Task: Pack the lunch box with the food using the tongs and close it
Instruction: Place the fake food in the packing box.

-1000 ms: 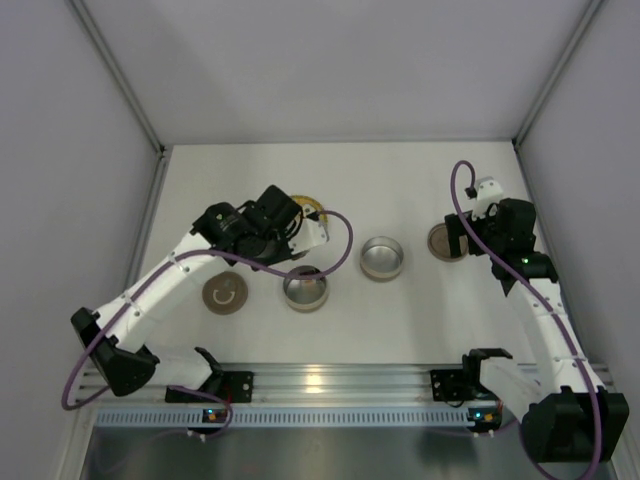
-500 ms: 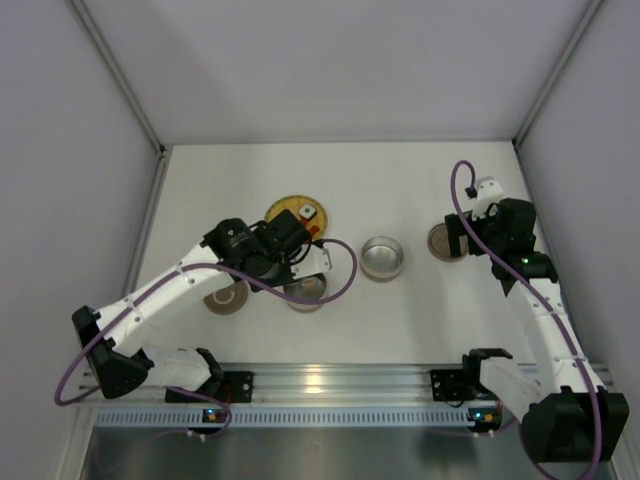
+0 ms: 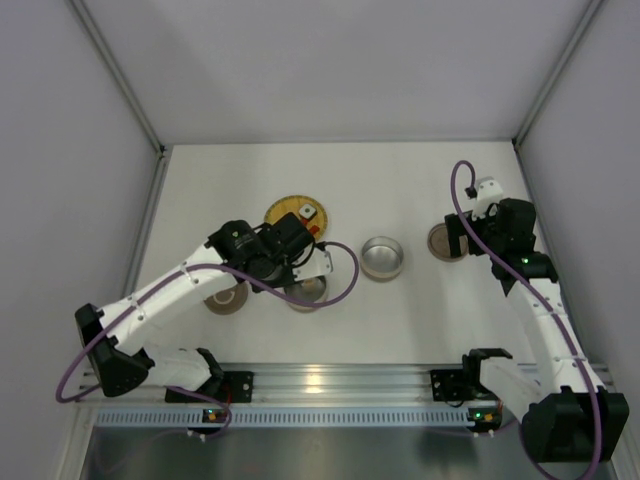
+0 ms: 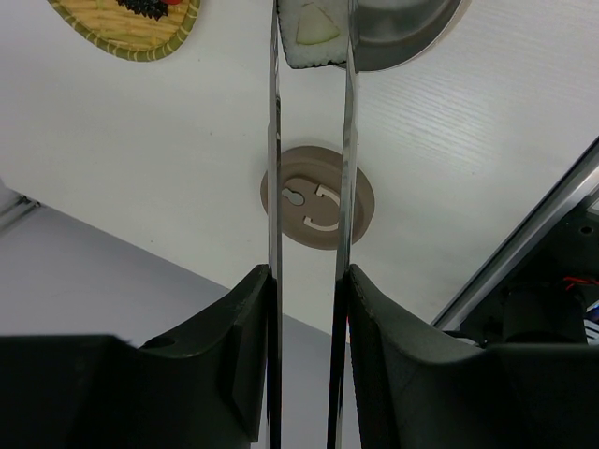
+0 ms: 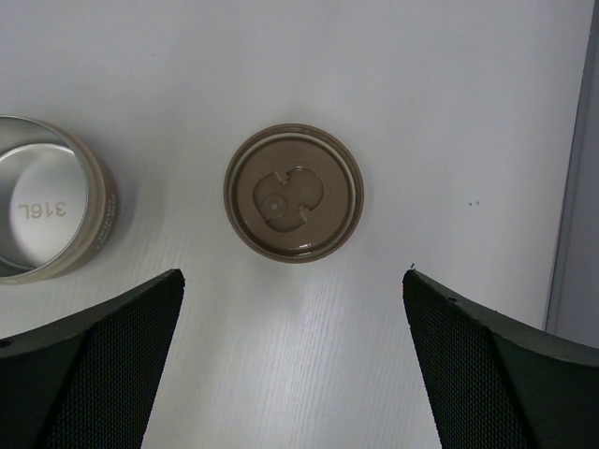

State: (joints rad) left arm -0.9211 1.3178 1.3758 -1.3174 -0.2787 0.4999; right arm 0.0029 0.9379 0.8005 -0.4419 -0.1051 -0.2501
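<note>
My left gripper (image 4: 309,281) is shut on the silver tongs (image 4: 274,168), whose two arms run up between my fingers. At their tips the tongs pinch a white piece of food (image 4: 314,42) beside the rim of a round steel lunch box tin (image 4: 407,28). In the top view that tin (image 3: 308,293) is partly hidden under my left gripper (image 3: 300,265). More food (image 3: 308,213) lies on the yellow woven plate (image 3: 283,211). My right gripper (image 5: 292,281) stands open above a brown lid (image 5: 293,192), touching nothing.
A second steel tin (image 3: 382,257) stands mid-table, also at the right wrist view's left edge (image 5: 47,210). Another brown lid (image 3: 224,296) lies left of the near tin. The right lid (image 3: 443,242) sits by the right gripper (image 3: 465,235). Grey walls enclose the table.
My left arm has swung from over the plate toward the near tin, carrying the tongs, and the plate is uncovered. The right arm has not moved.
</note>
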